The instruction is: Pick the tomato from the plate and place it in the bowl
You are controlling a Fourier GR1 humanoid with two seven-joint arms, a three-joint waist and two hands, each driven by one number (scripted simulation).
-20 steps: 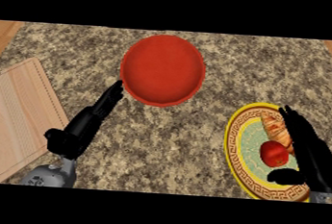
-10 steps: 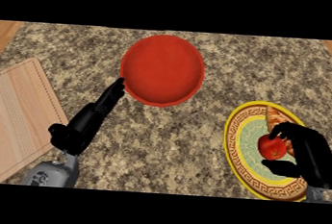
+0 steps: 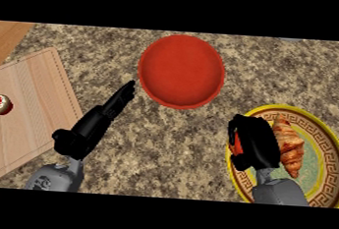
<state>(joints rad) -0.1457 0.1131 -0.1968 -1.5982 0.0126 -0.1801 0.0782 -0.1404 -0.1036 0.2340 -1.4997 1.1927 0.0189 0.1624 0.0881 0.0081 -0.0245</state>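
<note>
The right hand [image 3: 256,144] is curled tight round the tomato [image 3: 232,141], over the plate's [image 3: 329,136] left edge. The red bowl [image 3: 181,70] sits further up, with bare speckled bench [image 3: 178,146] in between. The left hand [image 3: 99,124] lies open and straight, fingertips near the bowl's rim.

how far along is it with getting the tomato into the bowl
Done: the right hand is curled round the tomato, only a red sliver showing. In hand: it sits over the left rim of the plate, beside the croissant. Left: carry it to the red bowl, which holds nothing yet, and let go.
</note>
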